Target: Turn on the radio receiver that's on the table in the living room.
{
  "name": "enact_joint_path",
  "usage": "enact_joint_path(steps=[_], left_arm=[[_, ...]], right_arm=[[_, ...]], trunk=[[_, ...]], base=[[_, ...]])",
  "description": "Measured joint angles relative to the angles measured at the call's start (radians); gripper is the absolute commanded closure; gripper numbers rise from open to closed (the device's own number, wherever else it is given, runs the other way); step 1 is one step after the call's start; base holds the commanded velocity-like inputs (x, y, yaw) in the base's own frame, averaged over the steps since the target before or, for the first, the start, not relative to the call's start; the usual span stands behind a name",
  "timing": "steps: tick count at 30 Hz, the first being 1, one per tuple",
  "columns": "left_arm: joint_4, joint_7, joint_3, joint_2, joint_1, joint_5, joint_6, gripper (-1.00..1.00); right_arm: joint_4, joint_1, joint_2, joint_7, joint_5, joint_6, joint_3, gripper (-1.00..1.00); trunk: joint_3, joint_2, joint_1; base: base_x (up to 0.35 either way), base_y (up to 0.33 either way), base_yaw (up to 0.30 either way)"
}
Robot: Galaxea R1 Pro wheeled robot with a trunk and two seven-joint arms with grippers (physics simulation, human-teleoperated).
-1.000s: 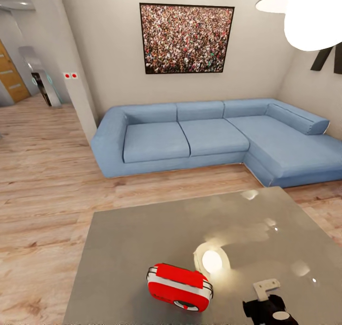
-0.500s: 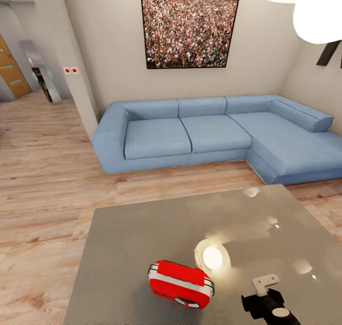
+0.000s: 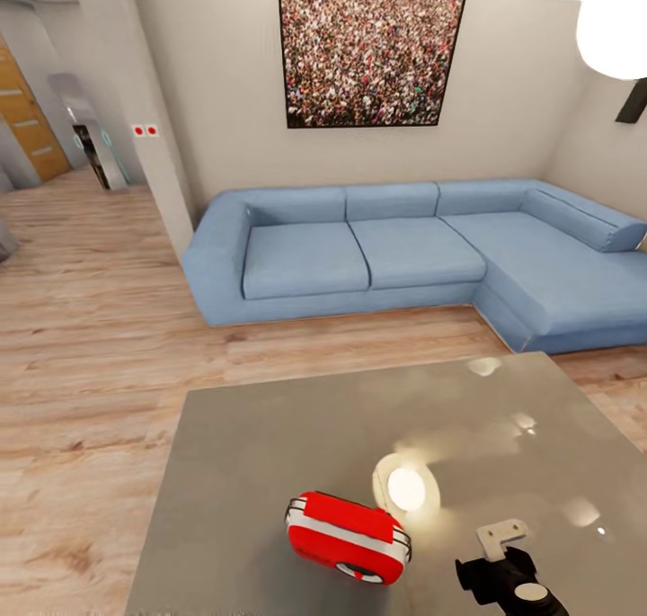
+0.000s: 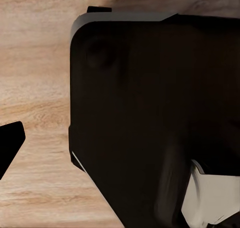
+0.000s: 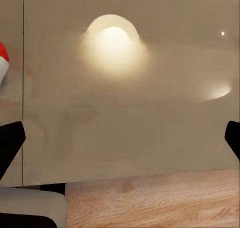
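Note:
The red radio receiver (image 3: pixel 349 538) with its white band lies on the glossy grey table (image 3: pixel 270 454), near the table's front edge. Its dial faces the front. My right arm (image 3: pixel 510 578) hangs low over the table to the right of the radio, a hand's width from it. In the right wrist view my right gripper (image 5: pixel 120 140) is open over the table top (image 5: pixel 130 123), and a red edge of the radio (image 5: pixel 2 63) shows at the side. In the left wrist view one black fingertip (image 4: pixel 9 144) of my left gripper stands far out over wood floor (image 4: pixel 35 88), beside my dark body (image 4: pixel 150 118).
A blue L-shaped sofa (image 3: pixel 395 256) stands beyond the table under a framed crowd photo (image 3: pixel 370 57). A white pendant lamp (image 3: pixel 611 13) hangs at the upper right and its reflection (image 3: pixel 406 488) glows on the table. Light wood floor (image 3: pixel 90 346) stretches left toward a hallway.
The whole picture has shifted a little to the right, so the camera has moved. The radio stays put on the table and my right arm holds its place.

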Motion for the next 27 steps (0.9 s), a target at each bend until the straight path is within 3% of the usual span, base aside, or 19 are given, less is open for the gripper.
enact_joint_path(steps=[7, 27], left_arm=[[0.0, 0.0, 0.0, 0.0, 0.0, 0.0, 0.0, -1.0], [0.0, 0.0, 0.0, -0.001, 0.0, 0.0, 0.0, -1.0]], right_arm=[[0.001, 0.0, -0.002, 0.003, 0.0, -0.001, -0.001, -1.0], [0.002, 0.0, -0.002, 0.007, -0.005, 0.006, -0.001, -1.0]], trunk=[[-0.004, 0.0, 0.0], [-0.004, 0.0, 0.0]], base=[[0.0, 0.0, 0.147], [0.0, 0.0, 0.006]])
